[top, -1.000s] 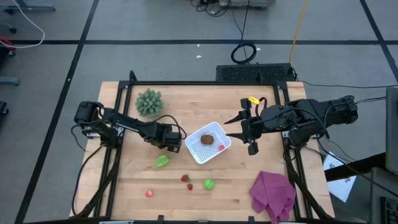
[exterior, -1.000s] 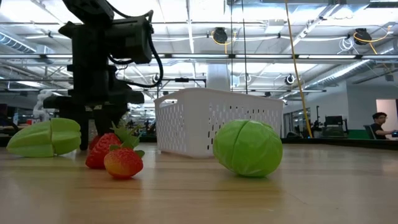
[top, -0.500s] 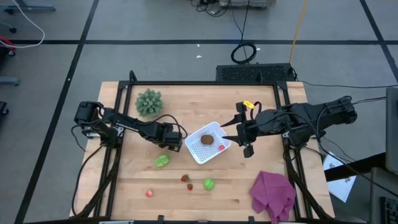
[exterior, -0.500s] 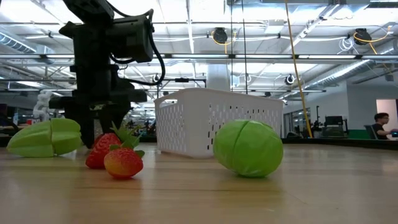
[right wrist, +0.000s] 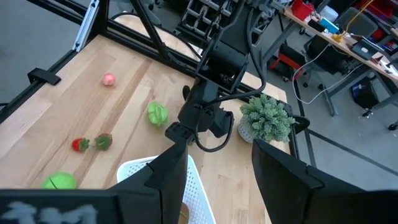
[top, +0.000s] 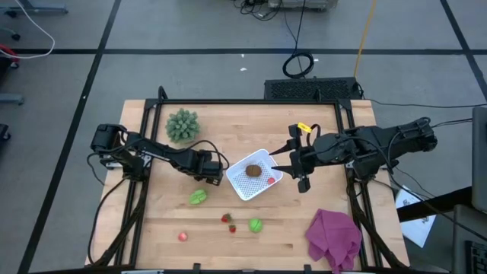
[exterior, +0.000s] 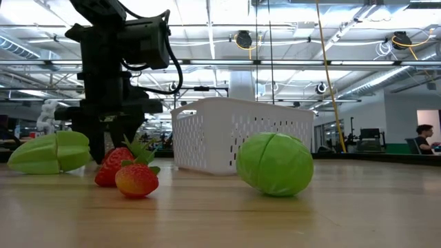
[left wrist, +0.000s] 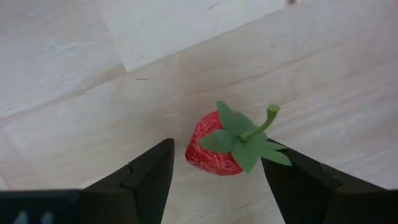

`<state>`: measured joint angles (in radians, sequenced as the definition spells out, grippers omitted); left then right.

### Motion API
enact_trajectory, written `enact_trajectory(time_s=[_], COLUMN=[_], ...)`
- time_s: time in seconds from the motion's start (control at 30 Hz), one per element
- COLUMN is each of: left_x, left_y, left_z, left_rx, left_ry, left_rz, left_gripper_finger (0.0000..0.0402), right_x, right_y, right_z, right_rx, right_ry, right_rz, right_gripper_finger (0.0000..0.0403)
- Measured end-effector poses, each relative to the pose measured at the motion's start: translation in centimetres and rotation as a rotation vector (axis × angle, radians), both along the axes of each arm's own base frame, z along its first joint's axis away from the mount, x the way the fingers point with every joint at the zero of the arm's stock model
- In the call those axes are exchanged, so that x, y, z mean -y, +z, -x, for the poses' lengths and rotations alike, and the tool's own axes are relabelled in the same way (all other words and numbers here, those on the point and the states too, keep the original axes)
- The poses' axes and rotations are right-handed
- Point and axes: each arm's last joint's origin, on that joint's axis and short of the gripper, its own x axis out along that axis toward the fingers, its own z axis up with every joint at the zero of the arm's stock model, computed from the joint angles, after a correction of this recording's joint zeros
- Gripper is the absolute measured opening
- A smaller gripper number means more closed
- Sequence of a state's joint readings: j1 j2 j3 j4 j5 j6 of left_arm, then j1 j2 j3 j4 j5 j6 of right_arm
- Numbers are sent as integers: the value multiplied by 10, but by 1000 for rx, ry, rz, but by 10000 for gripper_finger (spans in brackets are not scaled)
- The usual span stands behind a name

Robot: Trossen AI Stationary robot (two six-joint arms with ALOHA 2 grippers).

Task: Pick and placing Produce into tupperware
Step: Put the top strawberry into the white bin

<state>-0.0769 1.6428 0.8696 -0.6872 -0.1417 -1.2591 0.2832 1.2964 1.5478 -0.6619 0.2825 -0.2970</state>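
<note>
The left gripper (left wrist: 216,163) points down at the table with its fingers (left wrist: 149,171) spread apart, and a red strawberry (left wrist: 208,152) lies on the wood in the gap between them, apparently not yet touched. The berry's green cap and stem turn toward one finger, so its long axis runs roughly across the gap, along the line on which the fingers would close. A squeeze would likely press cap against tip, so a steady, centred closing seems called for. From above, this gripper hides that berry. Just beside it, toward the table's middle, sits the white tupperware (top: 234,185), already holding a brown round piece (top: 252,170) and a small red piece (top: 270,181). Beyond the tupperware's other side hovers the right gripper (top: 294,163), fingers apart and empty, the farther arm from this berry.
</note>
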Motion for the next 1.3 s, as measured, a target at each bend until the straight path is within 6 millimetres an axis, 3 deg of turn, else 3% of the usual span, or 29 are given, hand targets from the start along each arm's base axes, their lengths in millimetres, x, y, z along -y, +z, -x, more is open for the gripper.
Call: enact_trajectory(time_s=[0.33, 0.77, 1.1, 1.3], left_x=[0, 0, 0, 1], left_y=[0, 1, 3, 16], left_z=[0, 0, 0, 3], left_rx=[-1, 5, 14, 57], left_ry=[2, 2, 2, -3], left_rz=[1, -2, -3, 15], left_gripper_finger=[239, 146, 157, 158], right_x=[0, 0, 0, 0], right_y=[0, 0, 0, 0], right_z=[0, 0, 0, 0], right_rx=[0, 0, 0, 1], right_ry=[-1, 0, -1, 0], right_rz=[0, 0, 0, 0], right_gripper_finger=[171, 171, 171, 171])
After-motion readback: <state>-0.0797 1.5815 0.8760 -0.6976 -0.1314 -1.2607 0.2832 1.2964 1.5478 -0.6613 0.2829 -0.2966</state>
